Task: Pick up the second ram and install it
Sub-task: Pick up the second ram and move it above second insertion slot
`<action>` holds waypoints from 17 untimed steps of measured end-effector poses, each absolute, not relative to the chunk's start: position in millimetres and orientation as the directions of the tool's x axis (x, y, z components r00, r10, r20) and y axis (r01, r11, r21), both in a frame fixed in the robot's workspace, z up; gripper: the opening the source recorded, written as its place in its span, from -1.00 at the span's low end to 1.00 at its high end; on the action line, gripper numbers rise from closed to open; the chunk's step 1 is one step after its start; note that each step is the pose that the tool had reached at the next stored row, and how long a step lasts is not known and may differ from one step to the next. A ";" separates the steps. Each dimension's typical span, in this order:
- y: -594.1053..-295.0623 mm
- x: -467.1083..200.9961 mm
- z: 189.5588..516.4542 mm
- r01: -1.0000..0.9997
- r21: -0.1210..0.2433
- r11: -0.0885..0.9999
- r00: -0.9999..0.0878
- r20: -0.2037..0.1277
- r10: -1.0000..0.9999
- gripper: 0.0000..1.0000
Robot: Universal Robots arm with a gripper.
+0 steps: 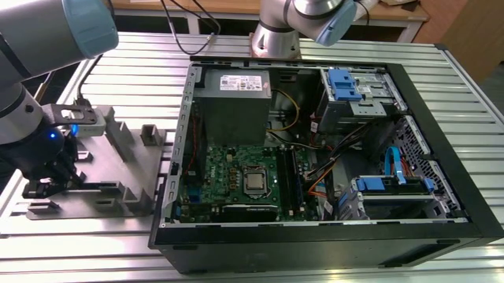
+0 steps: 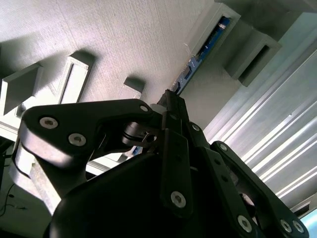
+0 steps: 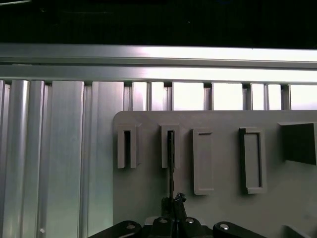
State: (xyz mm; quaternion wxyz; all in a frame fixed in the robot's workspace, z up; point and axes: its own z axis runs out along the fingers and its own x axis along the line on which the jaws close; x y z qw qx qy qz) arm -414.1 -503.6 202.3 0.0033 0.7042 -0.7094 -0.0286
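Note:
The second ram [image 2: 205, 47] is a thin dark stick with a blue-green edge. It stands on edge in a raised holder of the grey fixture block [image 1: 118, 171]. In the first wrist view the ram [image 3: 171, 168] runs as a dark line from a holder slot down to my gripper [image 3: 173, 201]. My gripper [image 2: 171, 101] is shut on the near end of the stick, its black fingers [image 2: 173, 144] pressed together. In the exterior view my gripper [image 1: 38, 190] hangs low over the fixture's left end, well left of the motherboard [image 1: 236, 177] and its dark memory slots [image 1: 290, 177].
The open black computer case [image 1: 441, 147] lies on the slotted aluminium table [image 1: 118, 71], with a power supply [image 1: 236, 100], blue drive cages [image 1: 346, 85] and loose cables inside. Another arm's base [image 1: 280, 35] stands behind the case. Several other holders [image 3: 250, 158] rise from the fixture.

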 end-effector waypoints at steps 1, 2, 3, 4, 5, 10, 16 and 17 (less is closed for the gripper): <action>-503.6 -414.1 202.3 -0.999 0.045 0.007 -0.008 -0.036 -0.999 -0.84; -503.6 -414.1 202.3 -0.999 0.045 0.007 -0.008 -0.036 -0.999 -0.84; -503.6 -414.1 202.3 -0.999 0.045 0.007 -0.008 -0.036 -0.999 -0.84; -503.6 -414.1 202.3 -0.999 0.045 0.007 -0.008 -0.036 -0.999 -0.84; -503.6 -414.1 202.3 -0.999 0.045 0.007 -0.008 -0.036 -0.999 -0.84; -503.6 -414.1 202.3 -0.999 0.045 0.007 -0.008 -0.036 -0.999 -0.84; -503.6 -414.1 208.3 -0.999 0.045 0.007 -0.008 -0.036 -0.999 -0.84; -503.6 -414.1 209.8 -0.999 0.045 0.007 -0.008 -0.036 -0.999 -0.84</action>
